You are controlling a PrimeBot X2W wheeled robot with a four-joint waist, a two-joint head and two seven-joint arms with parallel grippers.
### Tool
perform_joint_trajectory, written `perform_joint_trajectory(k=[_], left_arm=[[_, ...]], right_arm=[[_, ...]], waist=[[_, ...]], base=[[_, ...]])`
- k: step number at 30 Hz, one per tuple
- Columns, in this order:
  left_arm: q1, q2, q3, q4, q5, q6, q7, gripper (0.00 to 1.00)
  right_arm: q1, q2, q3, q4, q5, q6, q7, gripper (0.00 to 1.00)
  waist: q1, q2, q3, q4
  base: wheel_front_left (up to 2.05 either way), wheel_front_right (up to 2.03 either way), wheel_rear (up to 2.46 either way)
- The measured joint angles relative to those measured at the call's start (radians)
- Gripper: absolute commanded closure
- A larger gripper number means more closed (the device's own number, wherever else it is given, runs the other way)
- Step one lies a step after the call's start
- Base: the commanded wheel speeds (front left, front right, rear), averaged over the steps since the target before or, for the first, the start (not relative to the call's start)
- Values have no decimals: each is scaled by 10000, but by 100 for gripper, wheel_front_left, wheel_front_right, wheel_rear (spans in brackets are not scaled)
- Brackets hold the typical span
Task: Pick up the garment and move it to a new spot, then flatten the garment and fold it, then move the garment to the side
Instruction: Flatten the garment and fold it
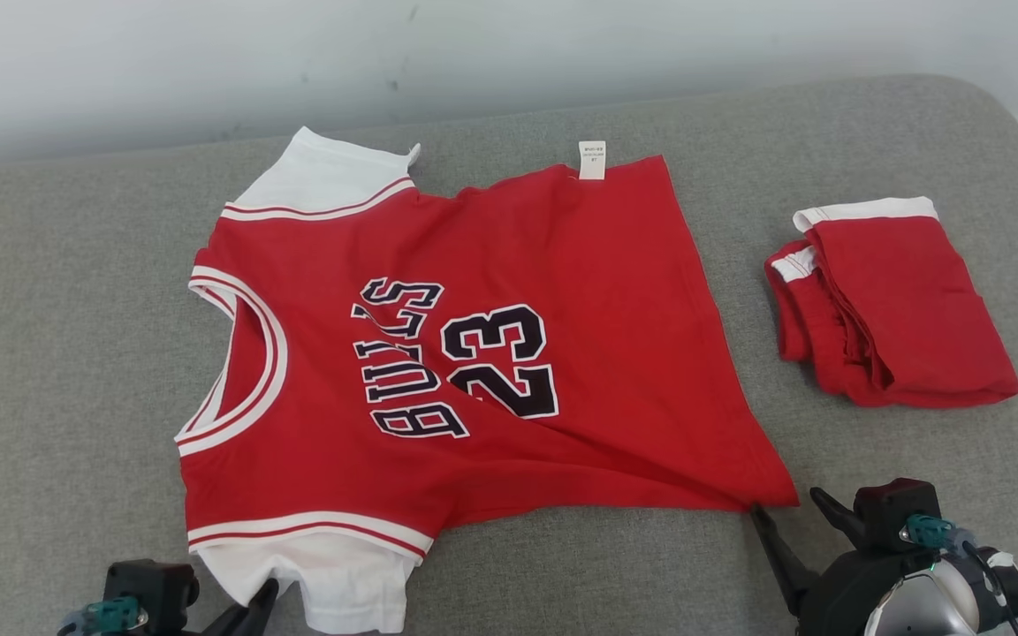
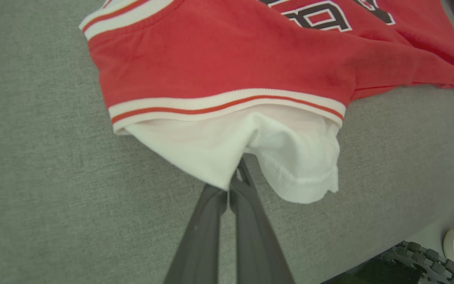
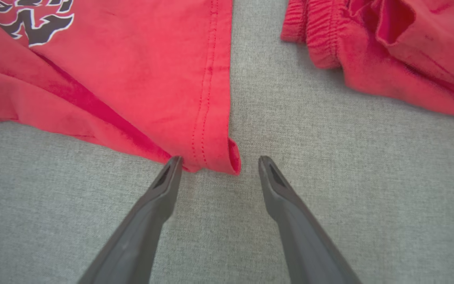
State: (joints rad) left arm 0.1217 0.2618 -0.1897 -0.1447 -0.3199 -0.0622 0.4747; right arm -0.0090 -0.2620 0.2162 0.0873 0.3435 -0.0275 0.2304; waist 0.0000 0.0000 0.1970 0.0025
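Garment [image 1: 474,265] lies spread — left gripper [image 2: 238,173] clamps its white sleeve [image 2: 211,150], right gripper [image 3: 220,159] parted

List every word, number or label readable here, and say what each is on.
"BULLS": black letters on the chest of the jersey.
"23": black digits beside that word, on the jersey.
White label at the jersey hem: print too small to read.
Folded shorts: no text visible.
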Motion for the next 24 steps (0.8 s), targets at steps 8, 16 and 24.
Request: perform_joint_trajectory(k=[8, 16, 24], left_arm=[[-1, -2, -8, -123, -65, 0, 67, 100], [-29, -2, -4, -240, -71, 0, 115, 100], [9, 10, 132, -454, -242, 4, 230, 100]], right_arm=[[-147, 63, 10, 136, 104, 0, 267, 17], [-452, 77, 29, 132, 104, 12, 349, 100], [-116, -90, -8, -230, 420, 198, 600, 100]], waist=[[0, 0, 135, 23], [0, 0, 252, 39], [0, 0, 276, 68]], base=[[0, 0, 0], [0, 0, 0], [0, 0, 0]])
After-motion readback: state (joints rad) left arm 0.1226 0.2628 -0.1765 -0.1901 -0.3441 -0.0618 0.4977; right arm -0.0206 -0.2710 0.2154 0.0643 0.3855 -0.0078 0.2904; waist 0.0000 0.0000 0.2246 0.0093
